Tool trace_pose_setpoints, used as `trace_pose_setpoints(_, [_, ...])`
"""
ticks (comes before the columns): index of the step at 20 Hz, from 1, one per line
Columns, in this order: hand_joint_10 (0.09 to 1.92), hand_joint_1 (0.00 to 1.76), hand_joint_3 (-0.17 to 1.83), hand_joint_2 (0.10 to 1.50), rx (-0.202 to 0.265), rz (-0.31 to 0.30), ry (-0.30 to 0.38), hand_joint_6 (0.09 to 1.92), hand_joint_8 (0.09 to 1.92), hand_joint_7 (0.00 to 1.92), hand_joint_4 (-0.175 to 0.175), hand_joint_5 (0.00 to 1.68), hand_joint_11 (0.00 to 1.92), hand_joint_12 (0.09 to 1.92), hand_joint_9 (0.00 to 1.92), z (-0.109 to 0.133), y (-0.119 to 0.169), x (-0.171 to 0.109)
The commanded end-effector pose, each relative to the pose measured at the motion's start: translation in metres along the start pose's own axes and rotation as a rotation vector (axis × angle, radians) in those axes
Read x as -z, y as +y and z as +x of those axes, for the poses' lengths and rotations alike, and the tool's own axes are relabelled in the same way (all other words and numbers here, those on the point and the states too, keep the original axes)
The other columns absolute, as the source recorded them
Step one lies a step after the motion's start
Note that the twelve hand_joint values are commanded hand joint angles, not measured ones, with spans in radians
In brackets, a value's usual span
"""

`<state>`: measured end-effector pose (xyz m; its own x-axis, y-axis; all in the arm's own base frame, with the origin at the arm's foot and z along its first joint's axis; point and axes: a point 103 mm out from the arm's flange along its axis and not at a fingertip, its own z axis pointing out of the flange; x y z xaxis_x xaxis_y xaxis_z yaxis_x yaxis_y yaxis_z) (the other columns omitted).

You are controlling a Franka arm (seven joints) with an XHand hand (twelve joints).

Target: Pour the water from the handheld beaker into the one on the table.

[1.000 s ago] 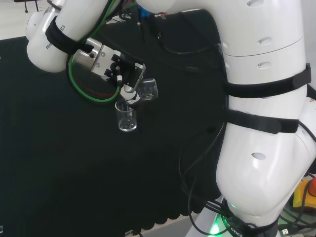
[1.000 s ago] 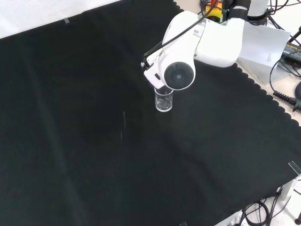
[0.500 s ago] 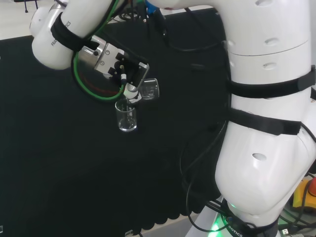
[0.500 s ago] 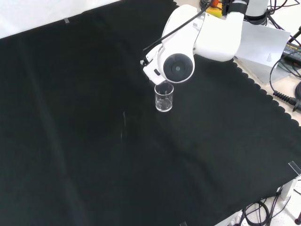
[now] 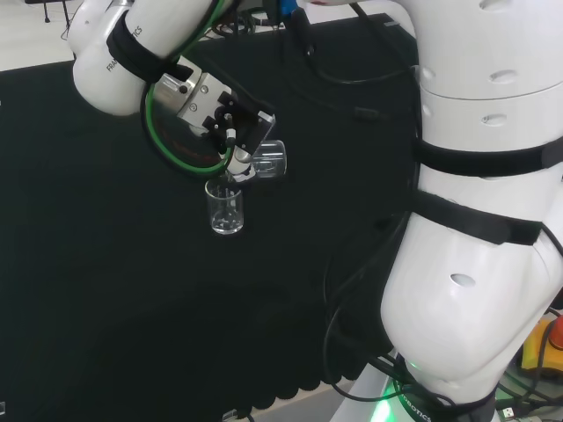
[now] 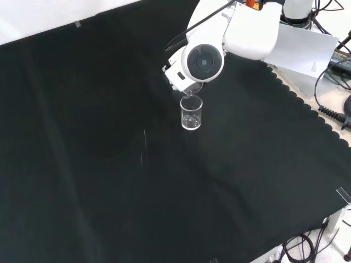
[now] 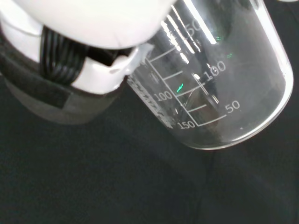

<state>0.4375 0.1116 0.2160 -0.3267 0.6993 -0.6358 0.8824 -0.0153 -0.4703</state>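
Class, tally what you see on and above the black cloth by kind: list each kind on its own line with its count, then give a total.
Clear glass beakers: 2 (held beaker, tipped over; standing beaker on the cloth)
Robot hands: 1 (hand)
Black cloths: 1 (cloth)
Total: 4

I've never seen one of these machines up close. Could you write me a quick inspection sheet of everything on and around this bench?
Surface: black cloth with a scalloped edge, covering the bench.
Job's things: handheld beaker tipped on its side above the upright beaker on the cloth; water level cannot be told.
Clutter: nothing seen.
Hand: the hand is curled round the handheld beaker.
Cables: green cable looping by the wrist; black cables beside the arm's base.
Surroundings: cables and boxes past the cloth's edge at the front view's right.
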Motion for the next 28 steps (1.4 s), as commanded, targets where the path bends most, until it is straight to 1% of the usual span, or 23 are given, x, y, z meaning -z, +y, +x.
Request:
trace_pose_setpoints(1, [0.72,1.15,0.86,0.60,-0.003,-0.036,0.054,0.95,0.86,1.50,0.030,1.17,1.26,0.73,1.61,-0.006,0.000,-0.003])
trace_pose_setpoints(4, [0.72,1.15,0.86,0.60,-0.017,-0.090,0.133,0.95,0.86,1.50,0.031,1.17,1.26,0.72,1.61,-0.013,0.000,-0.007])
trace_pose_setpoints(6, [0.73,1.15,0.85,0.60,-0.009,-0.117,0.191,0.95,0.86,1.50,0.032,1.17,1.26,0.72,1.61,-0.018,0.001,-0.012])
trace_pose_setpoints(8, [0.73,1.15,0.85,0.60,0.002,-0.158,0.247,0.95,0.86,1.50,0.032,1.17,1.26,0.73,1.61,-0.023,0.003,-0.017])
trace_pose_setpoints(11, [0.73,1.15,0.85,0.60,0.024,-0.196,0.310,0.95,0.86,1.50,0.033,1.17,1.26,0.73,1.61,-0.030,0.006,-0.023])
trace_pose_setpoints(19, [0.73,1.15,0.86,0.60,0.061,-0.273,0.415,0.95,0.86,1.49,0.035,1.17,1.26,0.72,1.61,-0.047,0.015,-0.037])
trace_pose_setpoints(22, [0.73,1.15,0.86,0.60,0.093,-0.294,0.453,0.95,0.86,1.49,0.036,1.16,1.26,0.72,1.61,-0.053,0.020,-0.042])
trace_pose_setpoints(26, [0.73,1.14,0.86,0.60,0.123,-0.323,0.506,0.96,0.86,1.49,0.037,1.16,1.26,0.72,1.61,-0.059,0.026,-0.049])
trace_pose_setpoints(28, [0.73,1.14,0.86,0.60,0.131,-0.340,0.533,0.96,0.86,1.49,0.038,1.16,1.26,0.72,1.61,-0.062,0.028,-0.053])
